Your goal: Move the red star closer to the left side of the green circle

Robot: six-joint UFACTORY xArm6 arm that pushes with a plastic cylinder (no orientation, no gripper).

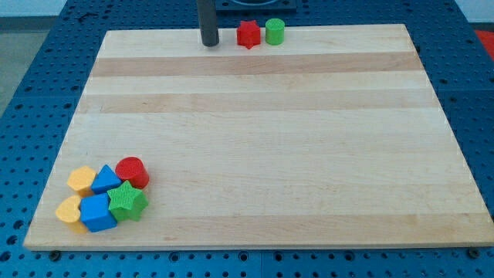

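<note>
My tip [209, 44], the end of a bare rod with no fingers to open or close, rests at the top edge of the wooden surface [262, 147], just left of the red star [248, 35]. The star sits immediately left of the green circle [275, 32], nearly touching. Six other blocks cluster at the view's bottom left.

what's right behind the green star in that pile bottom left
Behind the green star sit the red cylinder and blue triangle, touching it. Their lower edges are covered by the star.
</note>
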